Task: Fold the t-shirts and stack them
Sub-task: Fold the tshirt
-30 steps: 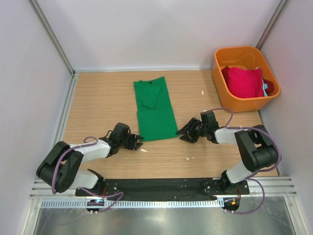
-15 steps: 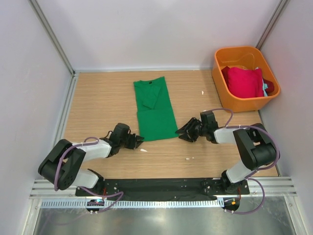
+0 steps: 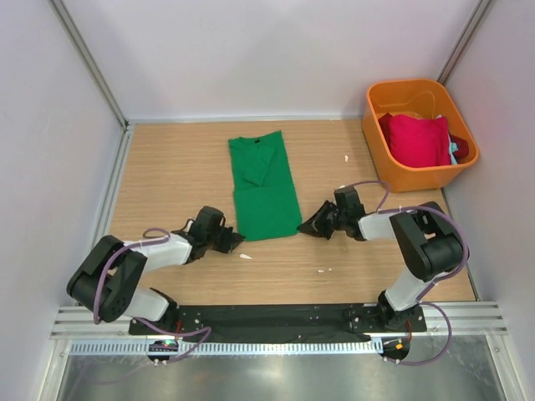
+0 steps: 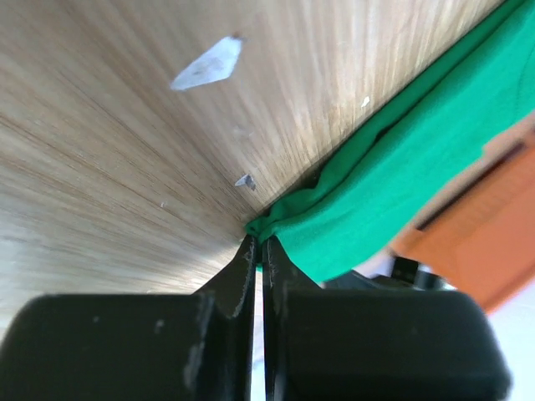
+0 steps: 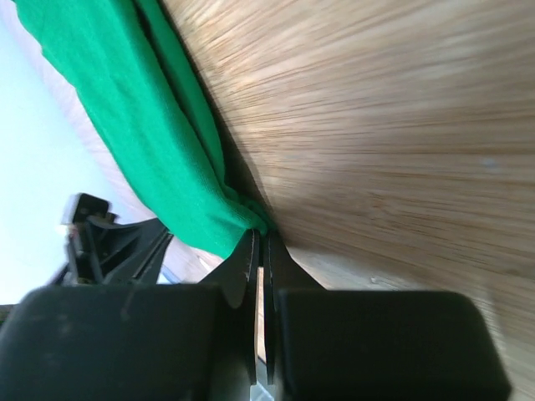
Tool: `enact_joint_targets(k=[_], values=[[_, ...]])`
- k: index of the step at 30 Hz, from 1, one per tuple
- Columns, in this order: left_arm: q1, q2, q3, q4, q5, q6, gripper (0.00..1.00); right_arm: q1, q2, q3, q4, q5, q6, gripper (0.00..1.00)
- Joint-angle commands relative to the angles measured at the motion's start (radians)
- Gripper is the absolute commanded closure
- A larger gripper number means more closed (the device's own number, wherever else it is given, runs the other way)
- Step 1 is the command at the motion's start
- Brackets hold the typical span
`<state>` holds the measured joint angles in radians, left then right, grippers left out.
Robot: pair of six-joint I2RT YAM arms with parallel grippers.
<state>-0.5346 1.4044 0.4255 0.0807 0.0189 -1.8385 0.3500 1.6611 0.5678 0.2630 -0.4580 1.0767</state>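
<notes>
Left tool (image 3: 236, 239) and right tool (image 3: 308, 227) each pinch a near-edge corner of the green t-shirt (image 3: 265, 188); worktop (image 3: 167, 167) extends left and right.

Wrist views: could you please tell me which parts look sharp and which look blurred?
Left wrist: green shirt edge and nearby table grain sharp, orange bin behind blurred. Right wrist: table grain smeared into streaks, green shirt soft. Top view: evenly lit and sharp throughout.

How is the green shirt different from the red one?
The green shirt lies folded in a strip on the table; the red shirt sits bunched in the orange bin. The left hand and right hand pinch the green shirt's near corners; no hand holds the red shirt. Both are plain cloth.
</notes>
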Motion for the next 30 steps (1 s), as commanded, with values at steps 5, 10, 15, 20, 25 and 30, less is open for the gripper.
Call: enact_joint_targets(k=[5, 10, 15, 20, 25, 30], values=[[0.002, -0.083, 0.101, -0.41, -0.099, 0.304, 1.0, 0.095, -0.082, 0.02, -0.188, 0.097, -0.115, 0.99], [-0.025, -0.229, 0.061, -0.504, -0.12, 0.351, 1.0, 0.151, -0.223, -0.068, -0.243, 0.11, -0.119, 0.99], [-0.146, -0.43, 0.006, -0.63, -0.155, 0.297, 1.0, 0.312, -0.362, -0.108, -0.341, 0.189, -0.133, 0.99], [-0.294, -0.602, 0.001, -0.835, -0.204, 0.217, 1.0, 0.463, -0.535, -0.21, -0.389, 0.271, -0.037, 0.99], [-0.398, -0.795, -0.007, -1.034, -0.191, 0.114, 1.0, 0.642, -0.693, -0.221, -0.531, 0.378, 0.037, 0.99], [-0.416, -0.892, 0.015, -1.118, -0.175, 0.093, 1.0, 0.715, -0.744, -0.203, -0.602, 0.392, 0.088, 0.99]])
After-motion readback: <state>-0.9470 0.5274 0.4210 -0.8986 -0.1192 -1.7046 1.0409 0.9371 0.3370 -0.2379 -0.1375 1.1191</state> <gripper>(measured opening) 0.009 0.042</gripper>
